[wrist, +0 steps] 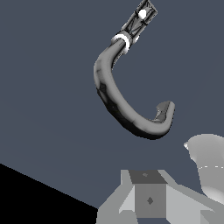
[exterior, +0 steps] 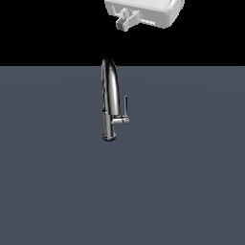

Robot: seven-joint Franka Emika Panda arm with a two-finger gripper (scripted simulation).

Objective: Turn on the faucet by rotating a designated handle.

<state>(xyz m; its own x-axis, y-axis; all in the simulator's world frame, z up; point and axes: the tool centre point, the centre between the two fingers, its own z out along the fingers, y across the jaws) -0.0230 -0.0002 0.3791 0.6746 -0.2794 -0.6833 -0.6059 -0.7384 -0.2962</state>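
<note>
Chrome gooseneck faucet [exterior: 110, 100] standing untouched; white gripper [exterior: 125, 22] hovering well above it, finger state unclear. Approaching: next, descending to thin rod handle [exterior: 126, 104].

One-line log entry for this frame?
phase: approach | pincer: above faucet, no contact | handle: upright, untouched | jaws: unclear

chrome faucet [wrist: 114, 97] curving like a hook over grey floor [wrist: 48, 109], gripper [wrist: 151, 199] finger below, apart
</note>
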